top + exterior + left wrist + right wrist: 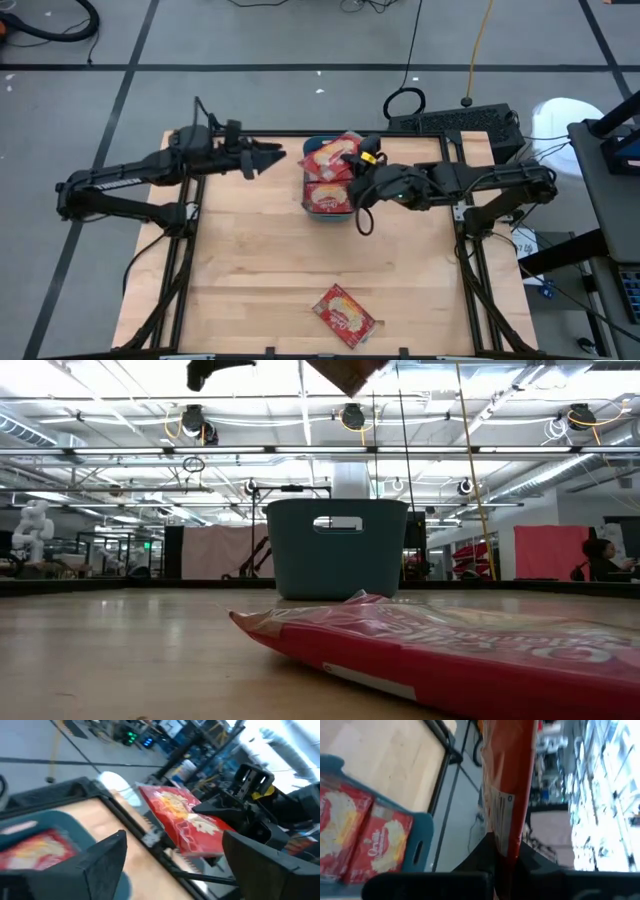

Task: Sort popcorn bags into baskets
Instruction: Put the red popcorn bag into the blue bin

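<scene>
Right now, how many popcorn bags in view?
4 visible: one held edge-on by the right gripper above the bin, bag; two lying in the bin; one on the table near the front edge. More may be hidden underneath.

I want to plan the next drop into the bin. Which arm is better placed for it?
The right. Its gripper is shut on a popcorn bag held above the teal bin, so it probably only needs to release. The left gripper is open and empty, beside the bin.
</scene>
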Available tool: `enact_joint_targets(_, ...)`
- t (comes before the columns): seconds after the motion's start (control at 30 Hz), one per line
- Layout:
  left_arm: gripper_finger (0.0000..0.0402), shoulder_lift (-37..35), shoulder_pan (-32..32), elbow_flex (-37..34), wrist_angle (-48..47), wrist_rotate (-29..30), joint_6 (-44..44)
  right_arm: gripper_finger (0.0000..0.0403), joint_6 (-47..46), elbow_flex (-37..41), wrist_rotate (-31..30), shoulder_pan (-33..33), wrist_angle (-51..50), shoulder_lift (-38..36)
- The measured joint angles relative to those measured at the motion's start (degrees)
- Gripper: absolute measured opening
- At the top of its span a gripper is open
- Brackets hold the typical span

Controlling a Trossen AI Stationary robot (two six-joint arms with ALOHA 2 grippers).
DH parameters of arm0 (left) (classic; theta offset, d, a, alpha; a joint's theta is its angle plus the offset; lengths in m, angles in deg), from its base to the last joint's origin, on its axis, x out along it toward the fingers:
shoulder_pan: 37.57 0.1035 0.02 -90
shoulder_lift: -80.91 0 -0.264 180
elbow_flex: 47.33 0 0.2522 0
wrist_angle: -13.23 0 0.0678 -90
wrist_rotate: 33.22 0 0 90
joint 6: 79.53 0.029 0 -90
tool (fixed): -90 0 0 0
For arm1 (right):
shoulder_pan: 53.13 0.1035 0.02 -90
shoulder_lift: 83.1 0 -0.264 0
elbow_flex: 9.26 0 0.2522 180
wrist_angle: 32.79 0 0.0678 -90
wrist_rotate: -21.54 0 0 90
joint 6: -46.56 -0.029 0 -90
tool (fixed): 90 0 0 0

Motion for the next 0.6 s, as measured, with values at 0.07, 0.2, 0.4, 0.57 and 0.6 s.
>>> enact_joint_targets(0.07, 0.0331, -1.39, 1.45, 0.00, -2.17, 0.11, 1.09, 0.0011, -2.77, 1.05, -0.96, -0.07, -0.07, 0.03)
enact_joint_targets(0.2, 0.0320, -4.20, 4.05, 0.00, -7.72, 0.24, 2.83, 0.0011, -9.24, 1.93, -0.96, -0.42, 0.37, 0.72)
enact_joint_targets(0.4, 0.0284, -5.94, 6.12, 0.00, -12.69, 0.21, 4.44, 0.0011, -13.98, 2.04, 1.50, -2.32, 7.56, 3.32)
enact_joint_targets(0.57, 0.0258, -5.80, 6.33, 0.00, -13.51, 0.18, 3.89, 0.0011, -15.98, 0.65, 4.10, -6.10, 6.27, 4.75)
enact_joint_targets(0.6, 0.0254, -5.80, 6.33, 0.00, -13.54, 0.17, 3.90, 0.0011, -16.87, 0.61, 5.04, -7.15, 4.35, 5.08)
